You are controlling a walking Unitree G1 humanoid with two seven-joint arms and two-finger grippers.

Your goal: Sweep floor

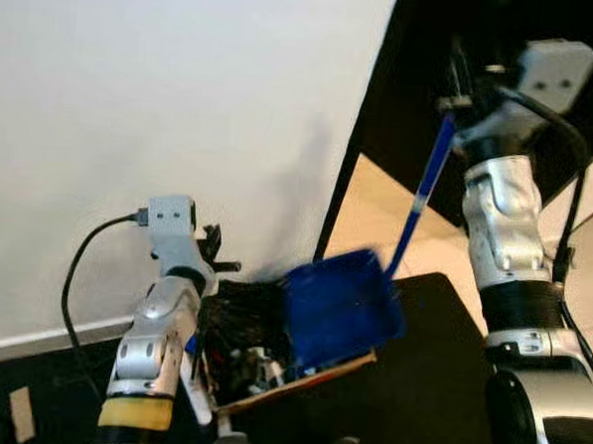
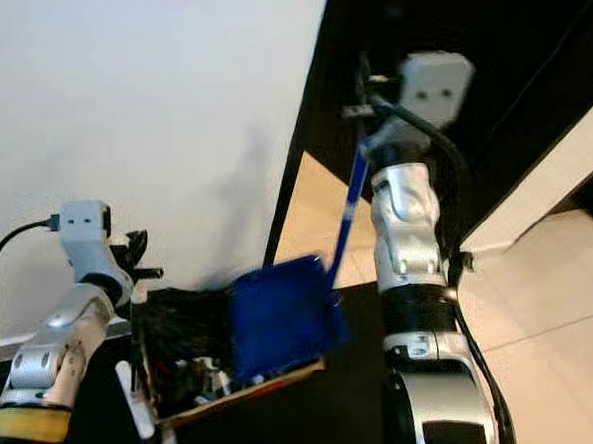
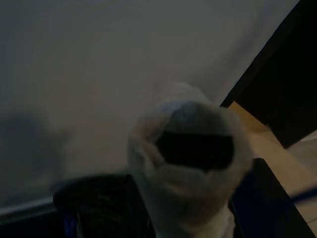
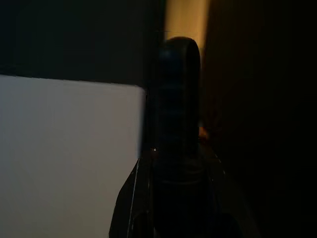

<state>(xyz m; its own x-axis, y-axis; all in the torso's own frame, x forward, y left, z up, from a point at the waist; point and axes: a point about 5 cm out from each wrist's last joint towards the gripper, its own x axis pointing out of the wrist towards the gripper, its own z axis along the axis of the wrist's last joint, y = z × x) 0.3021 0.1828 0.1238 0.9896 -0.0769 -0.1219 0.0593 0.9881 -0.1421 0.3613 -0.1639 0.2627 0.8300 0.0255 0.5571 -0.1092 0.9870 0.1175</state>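
Sweeping looks nearly done: the right gripper [image 1: 460, 103], closed on the blue plastic long-handled dustpan [image 1: 340, 304], tips it over the debris-filled cardboard box [image 1: 259, 364] at 6 o'clock; left gripper's [image 1: 211, 249] grip unclear.

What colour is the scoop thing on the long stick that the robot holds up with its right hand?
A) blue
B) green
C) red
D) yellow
A: the dustpan and its long handle are blue, tipped over a dark bin, with the right hand shut on the handle's top.
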